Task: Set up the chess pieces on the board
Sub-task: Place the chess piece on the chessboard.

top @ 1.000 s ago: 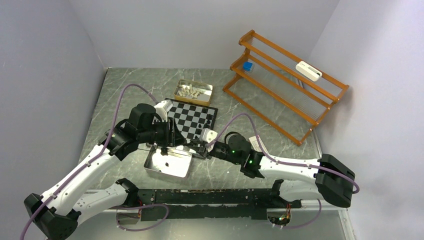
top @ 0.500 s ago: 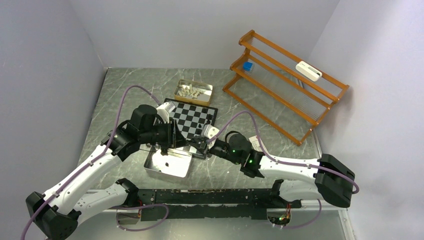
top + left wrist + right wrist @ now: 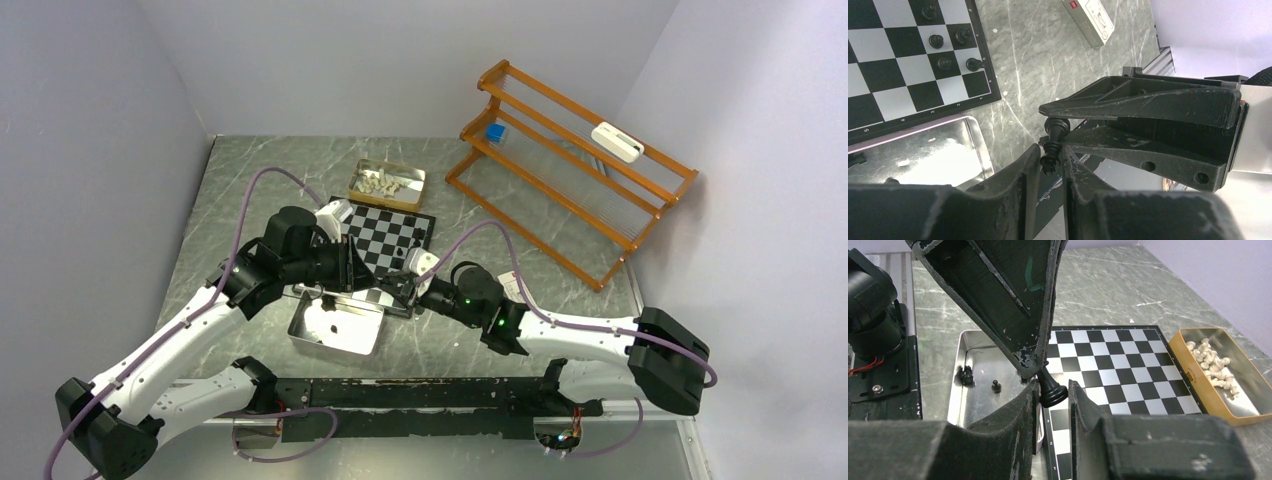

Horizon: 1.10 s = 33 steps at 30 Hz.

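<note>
The right end effector (image 3: 1054, 388) is nearly closed, its two matt black, scuffed fingers clamped on the round base of a glossy black piece (image 3: 1055, 126). The piece hangs in the air with its knobbed head pointing away from that grip. The left end effector (image 3: 1050, 156) meets it tip to tip. Its fingers stand only a narrow slot apart with the piece's head between them, and I cannot tell whether they press on it.

The pair hangs just above the spot where the near edge of the board (image 3: 1128, 365) runs beside a silver tray (image 3: 979, 365). The board is flat, with black and white squares inside a thin black border. Five more black pieces (image 3: 944, 63) stand upright in one corner of it. The tray is shiny, shallow metal with rounded corners, and three small black pieces (image 3: 966, 375) are in it.

Past the board's far edge lies a gold-walled tin (image 3: 1248, 385) holding a heap of cream pieces (image 3: 1210, 360). All of this rests on a grey, veined, stone-look worktop (image 3: 250, 190).

At the far right stands an orange stepped rack (image 3: 570, 190) of thin bars, with a blue item (image 3: 494, 131) and a white block (image 3: 615, 141) on it.

From above, both wrists cover the board's near edge. In the right wrist view the left fingers hide part of the silver tray.
</note>
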Each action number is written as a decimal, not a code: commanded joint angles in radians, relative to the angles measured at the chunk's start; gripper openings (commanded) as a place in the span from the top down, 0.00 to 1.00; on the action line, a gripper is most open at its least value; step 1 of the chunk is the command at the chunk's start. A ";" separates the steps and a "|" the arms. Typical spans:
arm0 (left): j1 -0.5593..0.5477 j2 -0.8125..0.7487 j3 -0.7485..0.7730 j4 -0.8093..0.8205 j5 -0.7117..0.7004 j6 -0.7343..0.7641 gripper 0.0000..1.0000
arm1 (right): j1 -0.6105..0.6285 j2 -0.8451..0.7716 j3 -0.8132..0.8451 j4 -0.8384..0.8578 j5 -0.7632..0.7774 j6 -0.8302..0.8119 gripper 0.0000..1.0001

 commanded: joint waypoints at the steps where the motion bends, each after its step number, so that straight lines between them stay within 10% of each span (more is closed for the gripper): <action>1: 0.000 -0.005 0.010 0.037 0.027 -0.005 0.74 | -0.008 0.003 -0.010 0.037 0.012 0.017 0.87; 18: 0.000 0.236 0.267 -0.206 -0.187 0.152 0.82 | -0.010 -0.321 -0.102 -0.181 0.126 0.123 0.02; 33: -0.126 0.761 0.701 -0.415 -0.404 0.245 0.84 | -0.010 -0.703 -0.088 -0.542 0.306 0.169 0.00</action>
